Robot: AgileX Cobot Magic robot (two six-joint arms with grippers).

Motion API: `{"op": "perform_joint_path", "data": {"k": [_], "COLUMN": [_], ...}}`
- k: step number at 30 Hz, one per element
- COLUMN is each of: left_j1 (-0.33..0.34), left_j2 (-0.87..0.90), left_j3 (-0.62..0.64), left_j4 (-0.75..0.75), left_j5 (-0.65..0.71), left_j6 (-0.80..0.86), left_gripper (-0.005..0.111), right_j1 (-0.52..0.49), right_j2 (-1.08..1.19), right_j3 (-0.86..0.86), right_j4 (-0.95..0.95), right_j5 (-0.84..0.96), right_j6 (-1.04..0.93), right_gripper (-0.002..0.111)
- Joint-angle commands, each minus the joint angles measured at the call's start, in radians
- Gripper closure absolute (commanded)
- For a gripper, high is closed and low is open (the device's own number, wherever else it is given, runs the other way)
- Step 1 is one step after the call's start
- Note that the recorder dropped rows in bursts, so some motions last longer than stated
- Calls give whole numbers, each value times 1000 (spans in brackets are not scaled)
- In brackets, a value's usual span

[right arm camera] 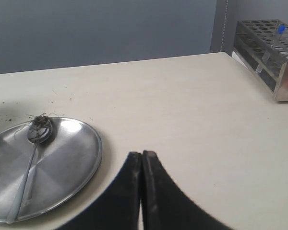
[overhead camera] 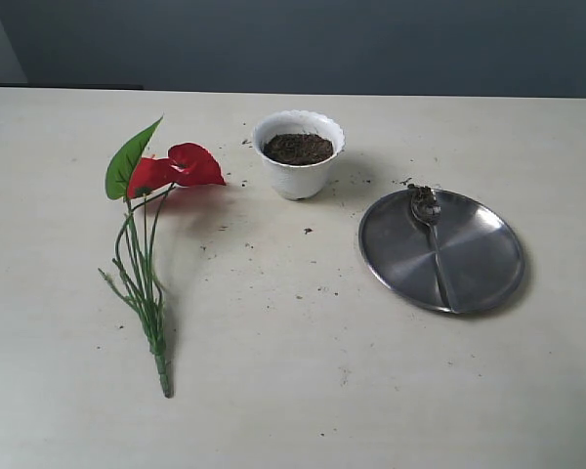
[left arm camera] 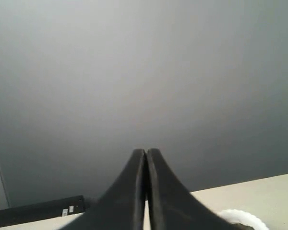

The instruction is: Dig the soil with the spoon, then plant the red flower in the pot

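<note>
The white pot (overhead camera: pixel 298 178) stands upright towards the far side of the pale table (overhead camera: pixel 273 371), and everything else sits around it. The soil (overhead camera: pixel 298 149) fills it almost to the scalloped rim, dark and crumbly, and loose crumbs lie scattered on the tabletop around its base.

Seen from the exterior camera, the red flower (overhead camera: pixel 181 168) lies flat on the table to the left of the pot, apart from it. Its red blooms and green leaf point towards the pot's side, and its long green stems trail away to the near edge.

To the right of the pot and a little nearer sits a round steel plate (overhead camera: pixel 479 259), close by but not touching. The spoon (overhead camera: pixel 435 244) lies in it. Its bowl, carrying a small clump of earth, rests at the rim closest to the pot, and its handle runs across the plate away from the pot.

Neither arm reaches into that wide view. The left gripper (left arm camera: pixel 146 152) has its two dark fingers pressed together on nothing, and a sliver of the pot's white rim shows just past them. The right gripper (right arm camera: pixel 142 154) is likewise pressed together and empty. It hovers over bare table beyond the plate, on the side away from the pot. A metal test-tube rack (right arm camera: pixel 269 52) stands farther off still.
</note>
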Motion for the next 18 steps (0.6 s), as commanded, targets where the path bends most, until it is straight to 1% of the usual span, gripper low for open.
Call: {"op": "perform_joint_path", "data": {"k": [1, 3, 9, 13, 18], "left_j1": [-7, -7, -7, -7, -7], "left_j2": [46, 47, 35, 35, 35], "left_j3": [-20, -20, -20, -23, -23], "left_j4": [-72, -89, -107, -165, -172], "left_j5": [66, 66, -10, -20, -29], "left_j6": [20, 20, 20, 20, 20], "left_gripper": [106, 106, 106, 106, 106], "right_j1": [-4, -4, -4, -4, -4], "right_j2": [-4, -4, -4, -4, -4], "right_j3": [2, 2, 2, 2, 2], "right_j4": [-1, -1, -1, -1, -1], "right_j5": [-5, -5, -5, -5, -5], "right_j6": [-2, -2, -2, -2, -2], "right_gripper": [109, 109, 109, 109, 109]}}
